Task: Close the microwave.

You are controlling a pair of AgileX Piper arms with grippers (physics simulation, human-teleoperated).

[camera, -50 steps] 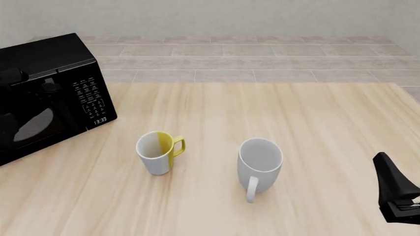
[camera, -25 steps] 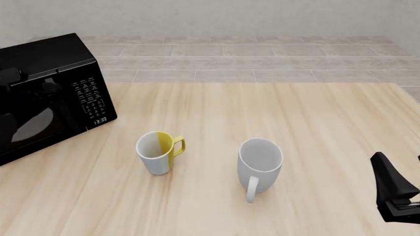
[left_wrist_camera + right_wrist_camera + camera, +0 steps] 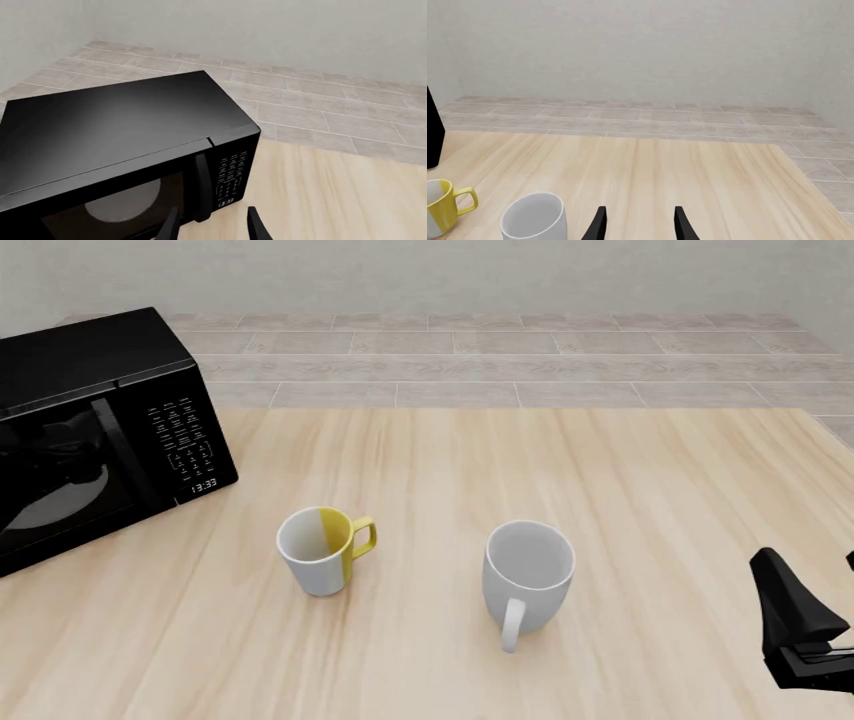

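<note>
The black microwave [image 3: 100, 430] stands at the table's far left, its dark glass door flush with the keypad panel [image 3: 183, 440]. In the left wrist view the microwave [image 3: 127, 130] fills the picture, seen from above, with the door handle [image 3: 201, 190] upright beside the keypad. My left gripper [image 3: 212, 227] is open and empty, held off the door in front of the handle; it still shows at the left edge of the front view. My right gripper [image 3: 805, 642] is low at the table's near right edge, and the right wrist view [image 3: 639, 227] shows it open and empty.
A yellow-and-white mug [image 3: 320, 550] and a larger white mug [image 3: 527, 570] stand upright mid-table; both also show in the right wrist view, the white mug [image 3: 534, 220] and the yellow mug [image 3: 444, 207]. The tiled floor lies beyond the table's far edge [image 3: 534, 408].
The dark shape of my left gripper at the microwave's door has drawn back a little but is still in the front view. The right gripper has shifted slightly. The mugs have not moved.
</note>
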